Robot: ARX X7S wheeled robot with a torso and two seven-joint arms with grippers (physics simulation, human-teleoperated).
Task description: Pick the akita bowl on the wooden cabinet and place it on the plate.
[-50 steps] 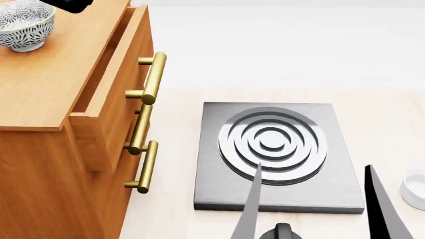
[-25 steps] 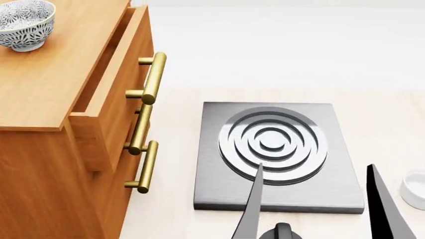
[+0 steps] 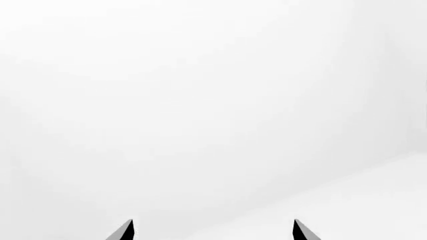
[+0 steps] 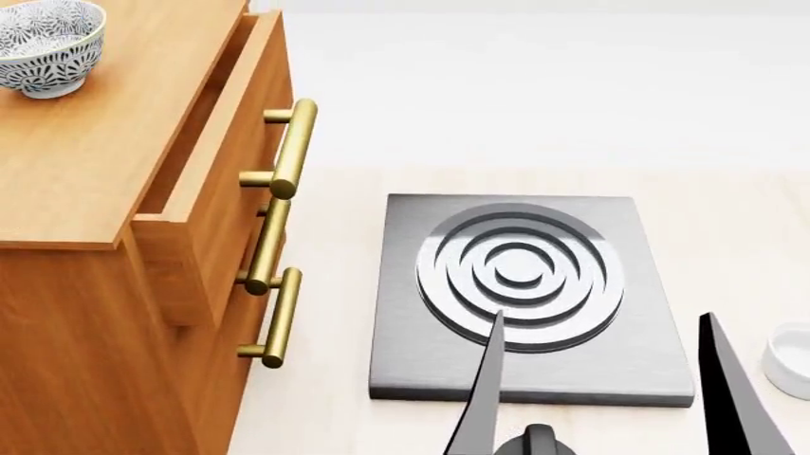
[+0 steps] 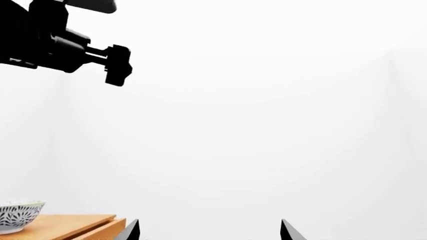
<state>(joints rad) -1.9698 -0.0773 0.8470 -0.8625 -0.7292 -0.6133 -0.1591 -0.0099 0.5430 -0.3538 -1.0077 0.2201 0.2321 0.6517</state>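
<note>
The akita bowl (image 4: 48,45), white with a dense dark floral pattern, stands upright at the far left of the wooden cabinet's top (image 4: 114,142). It also shows low in the right wrist view as the bowl (image 5: 19,216) on the cabinet (image 5: 73,227). My right gripper (image 4: 602,320) is open at the lower edge of the head view, over the grey slab and well right of the cabinet, holding nothing. My left gripper (image 3: 213,221) is open and faces only blank white. It is outside the head view. The plate is out of view.
A grey square slab with raised concentric rings (image 4: 519,270) lies on the pale table beside the cabinet. The top drawer (image 4: 215,180) is pulled partly out, with brass bar handles (image 4: 294,147). A small white cup (image 4: 791,358) sits at the right edge. A black arm part (image 5: 60,45) hangs high.
The black arm part above the bowl a second ago has left the head view. My right gripper's fingers have shifted slightly. The bowl has not moved.
</note>
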